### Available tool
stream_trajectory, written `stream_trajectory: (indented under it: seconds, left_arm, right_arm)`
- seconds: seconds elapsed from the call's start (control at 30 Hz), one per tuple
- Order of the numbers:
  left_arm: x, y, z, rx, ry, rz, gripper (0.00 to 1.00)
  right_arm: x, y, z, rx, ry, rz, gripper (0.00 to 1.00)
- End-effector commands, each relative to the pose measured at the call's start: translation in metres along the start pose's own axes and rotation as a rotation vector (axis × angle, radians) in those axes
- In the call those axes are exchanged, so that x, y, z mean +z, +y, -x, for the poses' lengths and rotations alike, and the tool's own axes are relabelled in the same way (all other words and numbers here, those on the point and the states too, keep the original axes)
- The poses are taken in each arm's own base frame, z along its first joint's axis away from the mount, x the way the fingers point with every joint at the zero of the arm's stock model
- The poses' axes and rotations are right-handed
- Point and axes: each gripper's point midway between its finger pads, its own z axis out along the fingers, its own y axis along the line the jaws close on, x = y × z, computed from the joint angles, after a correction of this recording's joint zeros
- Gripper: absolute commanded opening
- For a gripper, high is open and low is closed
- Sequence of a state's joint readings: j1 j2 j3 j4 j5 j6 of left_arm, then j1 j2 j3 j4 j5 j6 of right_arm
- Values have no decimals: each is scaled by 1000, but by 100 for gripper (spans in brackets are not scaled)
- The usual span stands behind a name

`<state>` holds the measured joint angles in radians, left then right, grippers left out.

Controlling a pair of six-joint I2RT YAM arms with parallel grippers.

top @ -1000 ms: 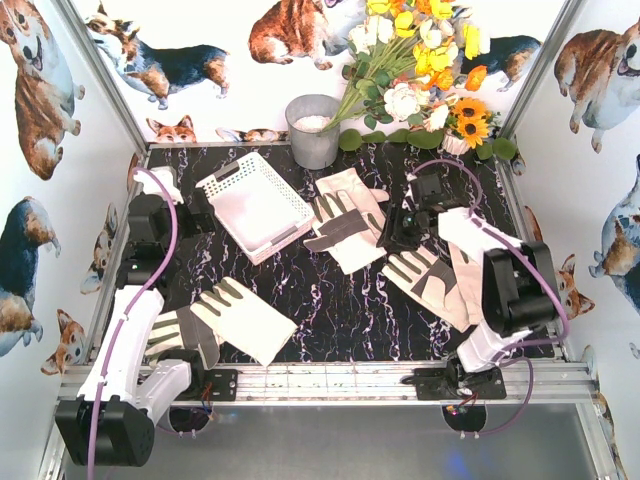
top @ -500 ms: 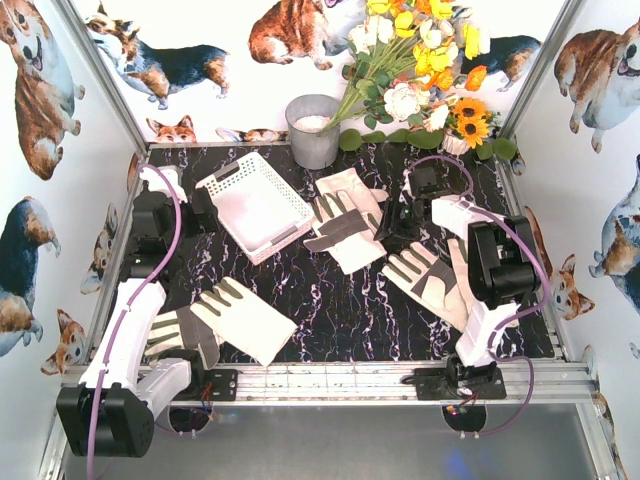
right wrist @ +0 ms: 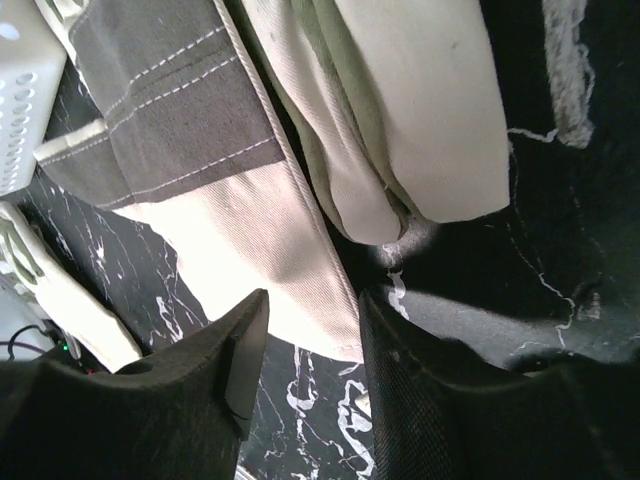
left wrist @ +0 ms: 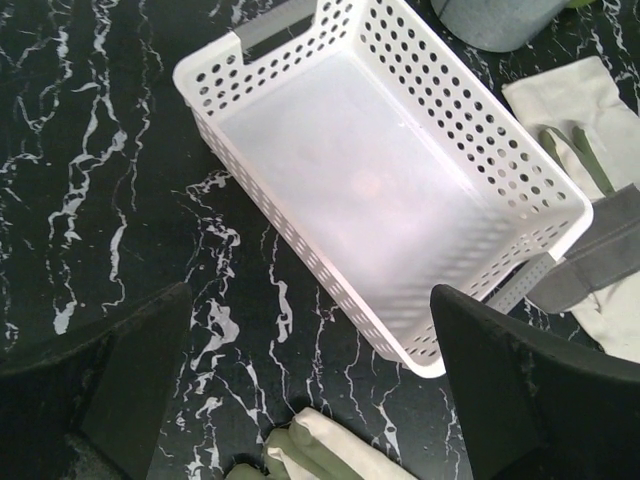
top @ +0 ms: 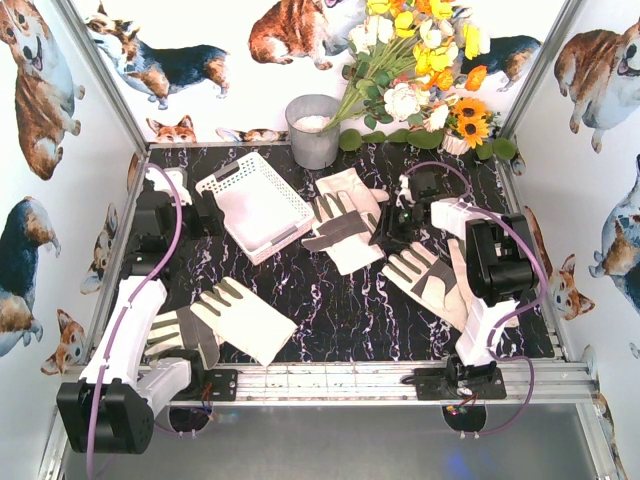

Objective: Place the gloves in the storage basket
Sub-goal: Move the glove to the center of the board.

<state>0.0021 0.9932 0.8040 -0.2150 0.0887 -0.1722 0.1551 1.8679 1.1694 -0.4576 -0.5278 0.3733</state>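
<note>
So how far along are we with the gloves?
Nothing done yet: the storage basket is empty. In hand: the right gripper, closing, sits over the cuff edge of the middle gloves. Remaining: those, the right gloves and the near-left gloves, all on the table.

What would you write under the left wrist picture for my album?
The open left gripper hovers beside the empty storage basket, with gloves lying next to it.
</note>
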Motion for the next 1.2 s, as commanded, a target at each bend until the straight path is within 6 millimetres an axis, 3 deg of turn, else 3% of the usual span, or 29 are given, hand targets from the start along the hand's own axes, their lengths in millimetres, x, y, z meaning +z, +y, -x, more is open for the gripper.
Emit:
stream_trajectory:
  seconds: [0.0,0.27,0.43,0.5,0.7,0.83,1.0,1.17]
  left_arm:
    - [-1,-16,8,-16,2,-70,100]
    - [9,-23,-1,-29,35,-111,100]
    - [9,-26,-2,-25,28,-118,100]
    - [9,-30,-4,-23,33,-131,100]
    - [9,-43,-10,6,50,-161,100]
    - [2,-66,-19,21,74,-216,100]
    - [-18,-111,-40,-119,137,-338,96]
    - [-42,-154,-96,-360,266,-456,82]
  right_arm:
    - [5,7,-4,-10,2,61,41]
    - [15,-2,-24,32,21,43,33]
    - [19,4,-32,38,17,61,6]
    - [14,8,-33,36,6,69,0]
    - [-21,38,-37,21,-21,122,0]
    - [-47,62,-50,-41,-20,145,0]
    - [-77,83,-76,-61,-23,178,0]
    - [-85,89,-121,36,36,205,0]
